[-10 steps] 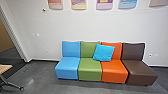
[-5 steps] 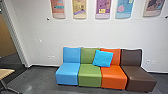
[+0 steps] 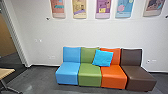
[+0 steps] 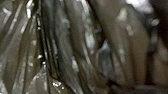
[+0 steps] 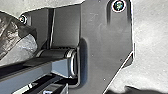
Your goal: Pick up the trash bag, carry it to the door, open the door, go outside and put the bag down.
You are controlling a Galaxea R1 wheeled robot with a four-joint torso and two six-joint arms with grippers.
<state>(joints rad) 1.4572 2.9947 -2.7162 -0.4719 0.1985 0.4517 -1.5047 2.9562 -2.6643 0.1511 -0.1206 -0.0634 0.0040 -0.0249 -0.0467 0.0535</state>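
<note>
1. The trash bag (image 4: 72, 50) showed close to the left wrist camera, its dark, shiny plastic drawn into folds; part of it also lay close to the right wrist camera.
2. How far open the left jaws and right jaws were, and whether either had hold of the bag, could not be told.
3. The green seat (image 3: 90, 75) stood on the grey floor (image 3: 42, 80), its back towards the white wall (image 3: 80, 32).
4. Just left of the green seat was the blue seat (image 3: 67, 75); just right was the orange seat (image 3: 113, 76), with the brown seat (image 3: 138, 76) beyond.
5. A bright blue cushion (image 3: 103, 58) leaned, tilted, across the backs of the green and orange seats.
6. Above the green seat hung colourful posters (image 3: 102, 8).
7. Well left of it were a door frame (image 3: 18, 40) and a wooden surface (image 3: 6, 73).
</note>
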